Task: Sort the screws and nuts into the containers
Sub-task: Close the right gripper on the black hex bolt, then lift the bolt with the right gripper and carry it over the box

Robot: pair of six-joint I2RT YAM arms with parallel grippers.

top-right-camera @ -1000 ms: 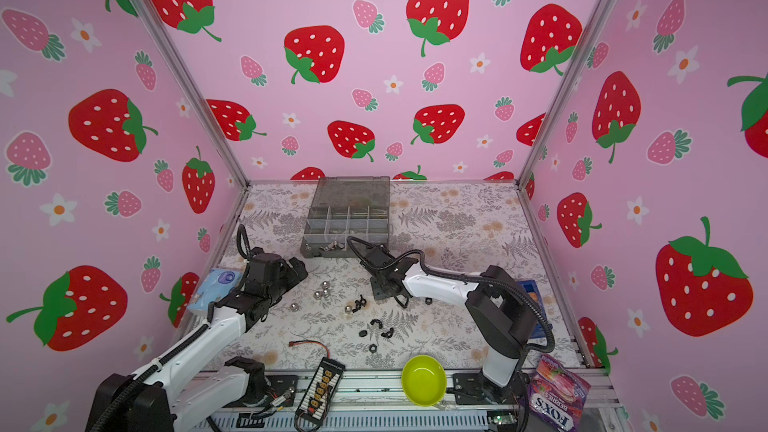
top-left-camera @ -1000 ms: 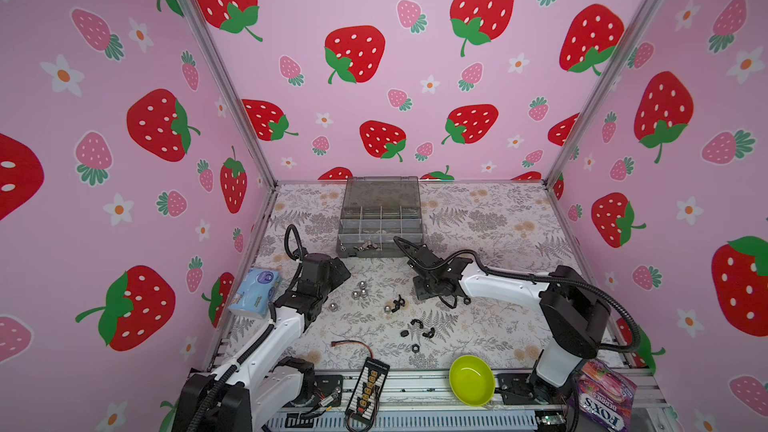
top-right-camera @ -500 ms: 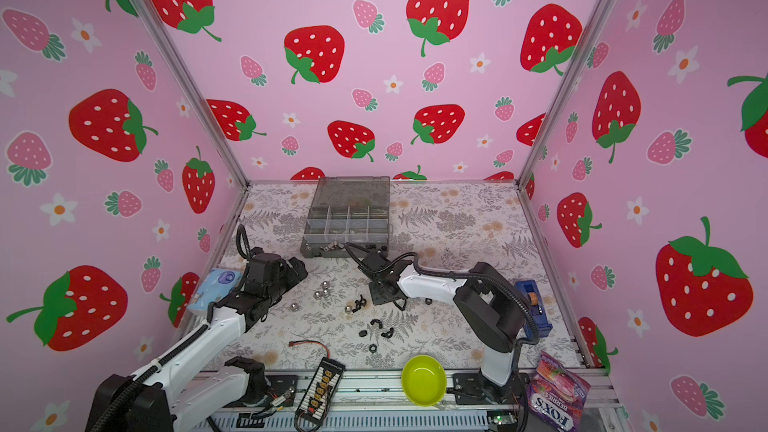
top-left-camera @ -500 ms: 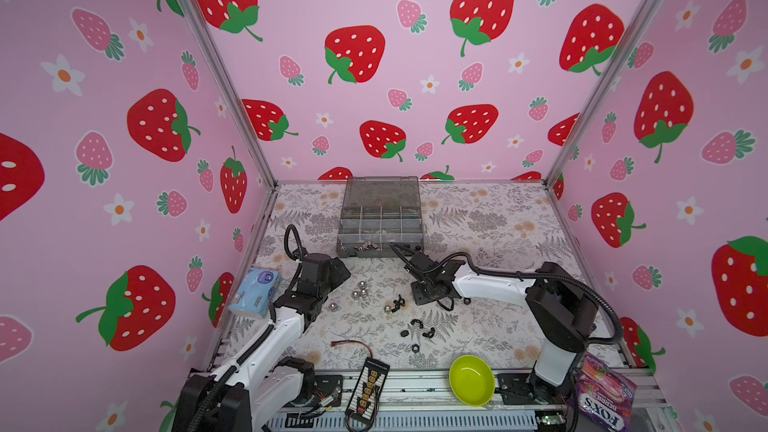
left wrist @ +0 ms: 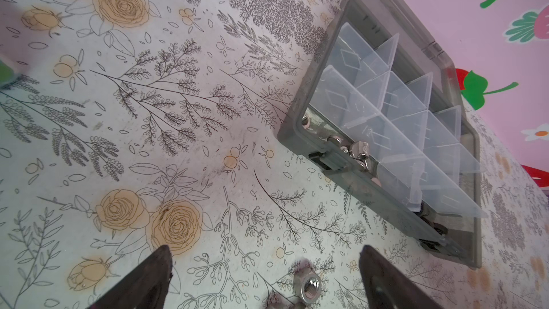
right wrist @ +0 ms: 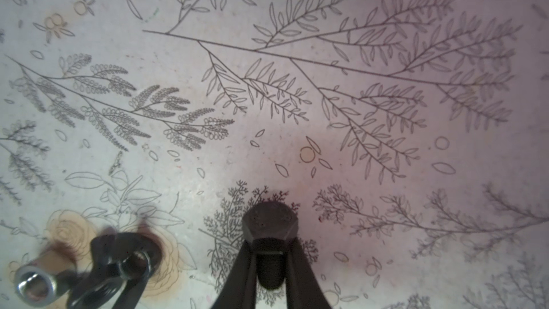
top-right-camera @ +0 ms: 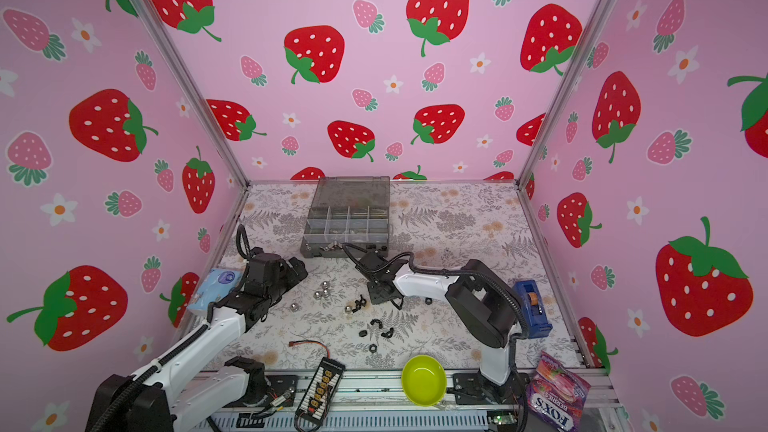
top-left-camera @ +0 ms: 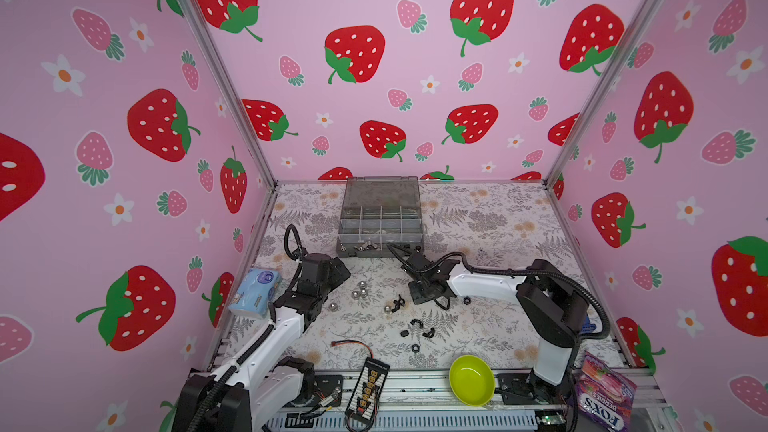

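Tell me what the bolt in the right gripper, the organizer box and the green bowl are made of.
The bolt: probably steel, dull black finish, hex head with faint stamped marks. The organizer box: smoky translucent plastic, nuts showing through its wall. The bowl: likely plastic, smooth uniform lime green, though the look leaves that open.

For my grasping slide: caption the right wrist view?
Right claw shut on a black hex-head screw over the floral mat, a silver nut and black winged nut nearby.
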